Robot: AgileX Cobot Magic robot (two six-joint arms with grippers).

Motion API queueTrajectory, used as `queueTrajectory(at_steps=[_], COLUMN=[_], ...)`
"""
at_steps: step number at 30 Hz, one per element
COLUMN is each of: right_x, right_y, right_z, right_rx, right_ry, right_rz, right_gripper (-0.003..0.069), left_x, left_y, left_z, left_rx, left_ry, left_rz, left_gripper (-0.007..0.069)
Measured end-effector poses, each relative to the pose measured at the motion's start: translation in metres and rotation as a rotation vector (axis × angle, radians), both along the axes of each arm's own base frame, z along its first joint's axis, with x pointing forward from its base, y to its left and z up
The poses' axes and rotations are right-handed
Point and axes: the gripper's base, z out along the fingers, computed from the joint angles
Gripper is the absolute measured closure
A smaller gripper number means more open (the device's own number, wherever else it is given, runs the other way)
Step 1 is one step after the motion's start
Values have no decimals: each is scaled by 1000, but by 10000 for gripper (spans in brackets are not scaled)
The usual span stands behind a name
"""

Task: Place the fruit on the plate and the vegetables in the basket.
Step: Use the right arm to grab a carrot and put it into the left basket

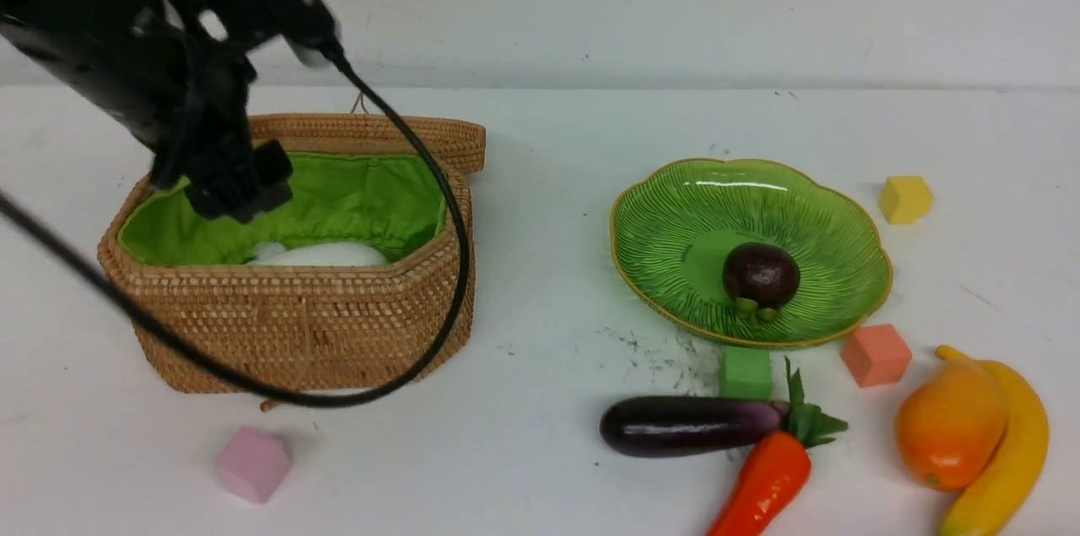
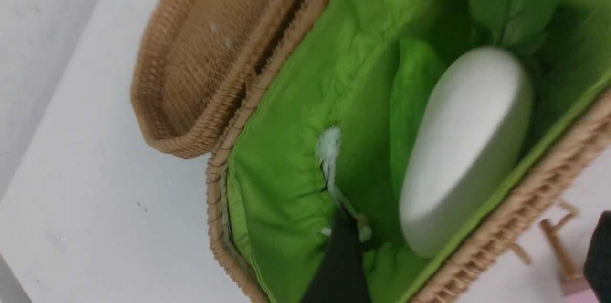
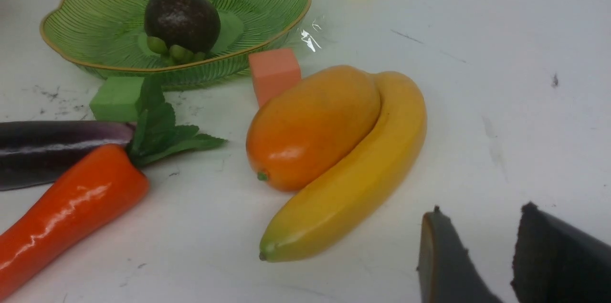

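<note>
Hangs left gripper, wide and empty, above radish in basket; poises right gripper, narrowly parted, empty, near banana.

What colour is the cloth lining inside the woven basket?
Bright green. The fabric lining of the brown woven rattan basket shows best in the left wrist view.

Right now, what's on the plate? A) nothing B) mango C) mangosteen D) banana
C: the mangosteen sits alone on the plate, while the mango and banana lie off it.
</note>
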Motion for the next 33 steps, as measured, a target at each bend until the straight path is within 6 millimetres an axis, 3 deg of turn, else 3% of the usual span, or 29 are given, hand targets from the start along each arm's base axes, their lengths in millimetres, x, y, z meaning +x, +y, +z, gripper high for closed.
queueTrajectory(at_steps=[3, 4, 6, 9, 16, 20, 25, 29, 33], right_x=[0, 0, 0, 0, 0, 0, 0, 0, 0], right_y=[0, 0, 0, 0, 0, 0, 0, 0, 0], right_z=[0, 0, 0, 0, 0, 0, 0, 0, 0], right_rx=[0, 0, 0, 0, 0, 0, 0, 0, 0], right_ry=[0, 0, 0, 0, 0, 0, 0, 0, 0], right_rz=[0, 0, 0, 0, 0, 0, 0, 0, 0], right_gripper=[414, 414, 414, 414, 414, 414, 414, 414, 414], left_x=[-35, -38, -70, -113, -182, -225, -254, -262, -263], left_y=[4, 4, 10, 17, 27, 31, 35, 39, 39], left_z=[25, 25, 43, 52, 21, 10, -16, -27, -26], left_rx=[-95, -106, -204, -357, -490, -633, -813, -899, -932], left_ry=[-69, -68, -126, -111, 127, 102, 62, 21, 0], left_rz=[-3, -1, 19, 106, 222, 211, 271, 310, 317], left_gripper=[85, 90, 148, 248, 520, 638, 638, 638, 638])
